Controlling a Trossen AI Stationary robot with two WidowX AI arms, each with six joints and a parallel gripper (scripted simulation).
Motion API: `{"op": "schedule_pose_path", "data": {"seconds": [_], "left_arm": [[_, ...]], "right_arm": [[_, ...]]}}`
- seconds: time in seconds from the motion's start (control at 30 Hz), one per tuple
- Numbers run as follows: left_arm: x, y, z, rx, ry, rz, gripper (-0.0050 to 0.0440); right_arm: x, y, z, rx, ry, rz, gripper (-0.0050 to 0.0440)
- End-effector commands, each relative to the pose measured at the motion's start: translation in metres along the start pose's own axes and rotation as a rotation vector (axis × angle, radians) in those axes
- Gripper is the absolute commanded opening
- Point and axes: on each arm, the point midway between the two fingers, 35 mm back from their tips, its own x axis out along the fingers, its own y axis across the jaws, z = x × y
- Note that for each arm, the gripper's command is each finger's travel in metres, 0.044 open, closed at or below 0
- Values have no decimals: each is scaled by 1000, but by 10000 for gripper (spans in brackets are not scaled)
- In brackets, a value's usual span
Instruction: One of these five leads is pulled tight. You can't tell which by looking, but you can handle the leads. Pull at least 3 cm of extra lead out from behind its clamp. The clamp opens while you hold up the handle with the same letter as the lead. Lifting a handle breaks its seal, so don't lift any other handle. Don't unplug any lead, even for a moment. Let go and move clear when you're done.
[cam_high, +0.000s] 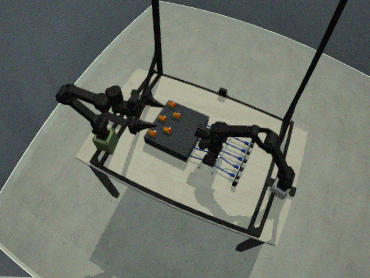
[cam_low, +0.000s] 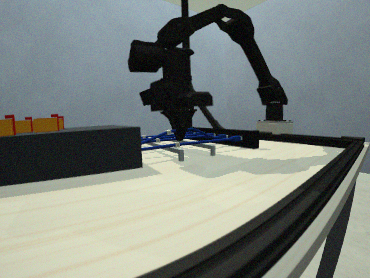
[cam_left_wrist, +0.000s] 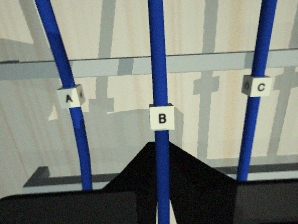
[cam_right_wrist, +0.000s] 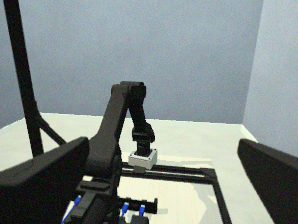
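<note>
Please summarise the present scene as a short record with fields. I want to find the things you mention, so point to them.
left claw (cam_high: 215, 154) (cam_low: 180, 139) (cam_left_wrist: 161, 143): shut on lead B (cam_left_wrist: 158, 55)
neighbouring leads: A (cam_left_wrist: 85, 160) and C (cam_left_wrist: 244, 160), one on each side of B
right claw (cam_high: 159, 115) (cam_right_wrist: 163, 144): open, near the orange handles (cam_high: 177, 115) (cam_low: 47, 125)
handles: five, on the dark box (cam_high: 192, 117) (cam_low: 75, 155)
tight lead: cannot tell by sight

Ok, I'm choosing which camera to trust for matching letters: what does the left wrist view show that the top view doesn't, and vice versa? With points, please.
Only left wrist: readable letters on tags A (cam_left_wrist: 69, 98), B (cam_left_wrist: 162, 118) and C (cam_left_wrist: 260, 87).
Only top: the orange handles (cam_high: 177, 115) and dark box (cam_high: 187, 132).
Both: blue leads (cam_high: 231, 174) (cam_left_wrist: 159, 65).
</note>
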Motion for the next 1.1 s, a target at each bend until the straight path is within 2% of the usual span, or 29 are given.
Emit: {"op": "schedule_pose_path", "data": {"seconds": [0.0, 1.0, 1.03, 1.07], "left_arm": [[16, 0, 3, 0, -6, 0, -50], [16, 0, 3, 0, -41, 0, -50], [-28, 0, 8, 0, -61, 0, 209], [-28, 0, 8, 0, -61, 0, 209]], "right_arm": [[-1, 0, 8, 0, -19, 0, 440], [-1, 0, 8, 0, -19, 0, 440], [-1, 0, 8, 0, -19, 0, 440], [-1, 0, 8, 0, -19, 0, 440]]}}
